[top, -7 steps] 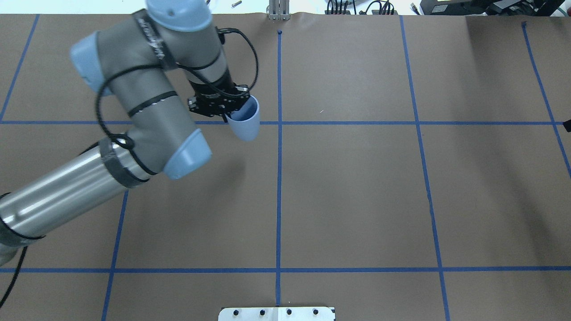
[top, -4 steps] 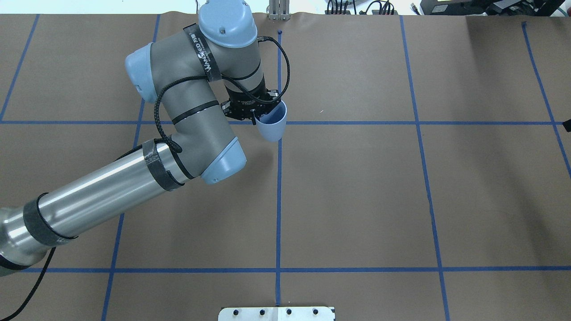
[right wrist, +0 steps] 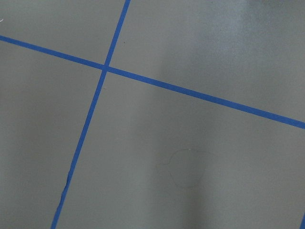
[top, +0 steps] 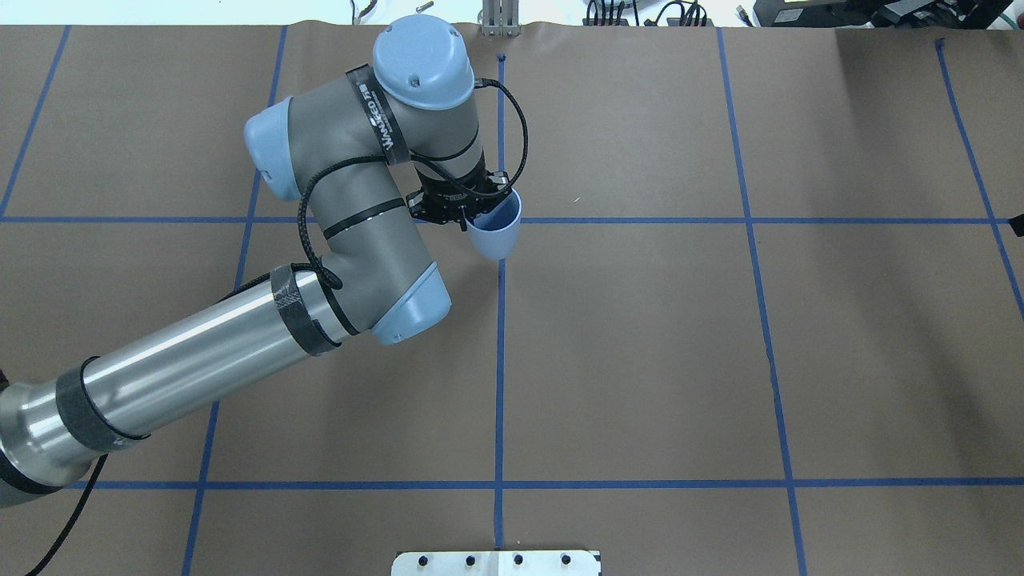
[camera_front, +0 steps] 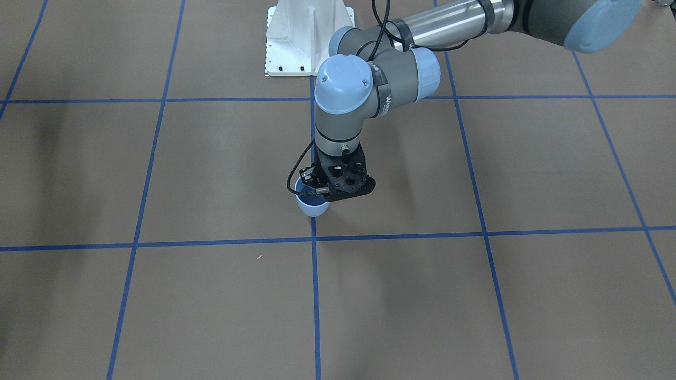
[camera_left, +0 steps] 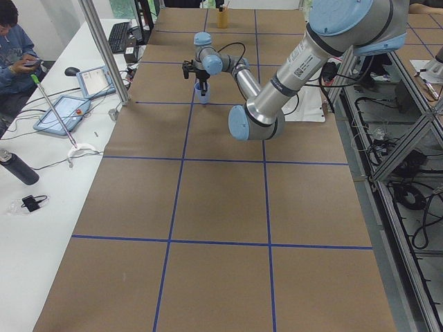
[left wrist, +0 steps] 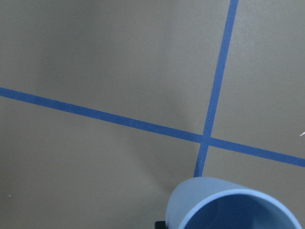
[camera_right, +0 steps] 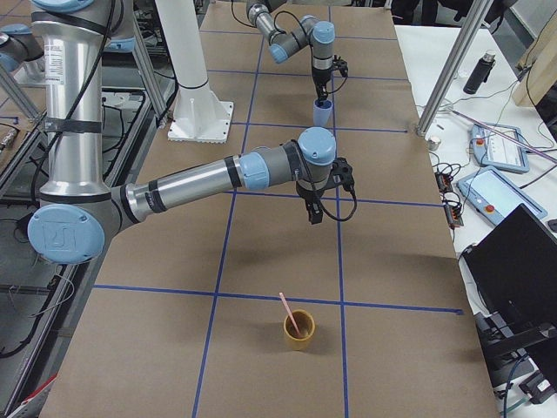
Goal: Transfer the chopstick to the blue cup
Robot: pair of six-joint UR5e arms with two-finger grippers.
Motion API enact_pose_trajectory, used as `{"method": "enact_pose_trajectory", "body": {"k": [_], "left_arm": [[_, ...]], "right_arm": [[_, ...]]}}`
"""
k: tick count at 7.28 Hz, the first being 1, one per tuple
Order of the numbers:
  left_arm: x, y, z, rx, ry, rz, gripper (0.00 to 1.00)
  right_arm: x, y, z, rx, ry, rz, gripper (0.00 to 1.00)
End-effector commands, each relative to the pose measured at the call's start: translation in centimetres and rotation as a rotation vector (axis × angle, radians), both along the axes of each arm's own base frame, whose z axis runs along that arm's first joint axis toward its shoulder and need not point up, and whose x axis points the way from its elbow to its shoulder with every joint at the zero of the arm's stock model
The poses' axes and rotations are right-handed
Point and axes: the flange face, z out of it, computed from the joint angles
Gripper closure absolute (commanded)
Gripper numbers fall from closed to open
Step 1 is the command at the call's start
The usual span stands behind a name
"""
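Observed: the left gripper (top: 470,214) is clamped on the rim of the blue cup (top: 496,232). The cup is mouth up, about midway between the two ends of the table (top: 640,360) and over the crossing of two tape lines (top: 500,360). Its base is clear of the table.

The chopstick (camera_right: 288,310) leans in a yellow cup (camera_right: 298,331) near the table's right-hand end, well apart from the blue cup. The right gripper (camera_right: 315,212) hangs between the two cups. Whether it is open or closed cannot be told.

Assessment: the step in hand appears to be setting the blue cup down.

- Lower it level until the base sits flat.
- Release only then.
- Lift the gripper straight up, since a light, tapering cup held at one side of its rim tips readily.
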Motion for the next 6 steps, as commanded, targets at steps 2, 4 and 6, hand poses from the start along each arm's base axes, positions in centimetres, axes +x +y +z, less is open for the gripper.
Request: {"method": "enact_pose_trajectory", "body": {"k": [2,4,6], "left_arm": [[0.5,0.3,0.3,0.003,0.001,-0.004,0.83],[0.5,0.4,0.6,0.02,0.026,-0.005,0.02],[-1.9,1.2,0.5,0.057,0.083,-0.014,0.02]], "right_arm": [[0.0,0.0,-0.1,0.002,0.0,0.0,0.0],[0.0,0.0,-0.3,0.005,-0.001,0.0,0.0],[0.0,-0.2,-0.4,0.009,0.0,0.0,0.0]]}}
